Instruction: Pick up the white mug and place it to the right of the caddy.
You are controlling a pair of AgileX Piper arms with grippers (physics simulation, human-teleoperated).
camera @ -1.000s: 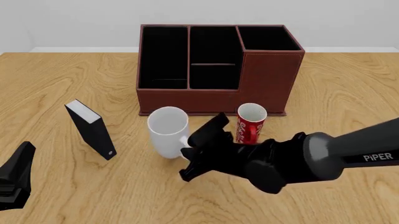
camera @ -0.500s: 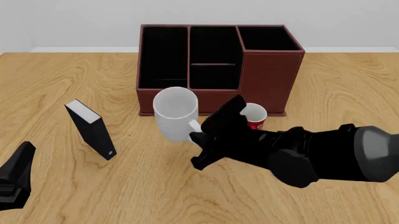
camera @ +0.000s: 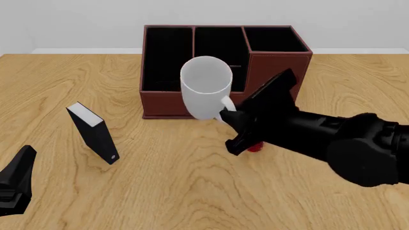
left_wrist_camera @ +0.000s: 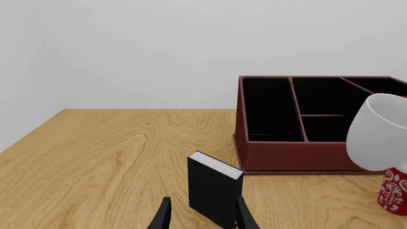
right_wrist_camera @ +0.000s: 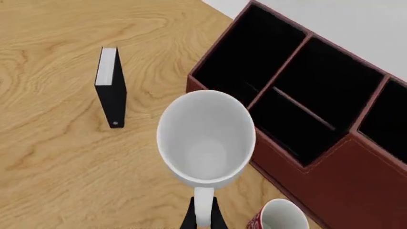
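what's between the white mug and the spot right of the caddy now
The right end effector holds the white mug by its handle, in the air in front of the caddy. Along the way right, the caddy's taller front-right section and the red mug on the table sit near the path. The table right of the caddy looks bare.

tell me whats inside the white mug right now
Nothing shows inside the white mug: the right wrist view looks straight into it and sees bare white walls and bottom. The right gripper holds it by the handle above the table, in front of the caddy.
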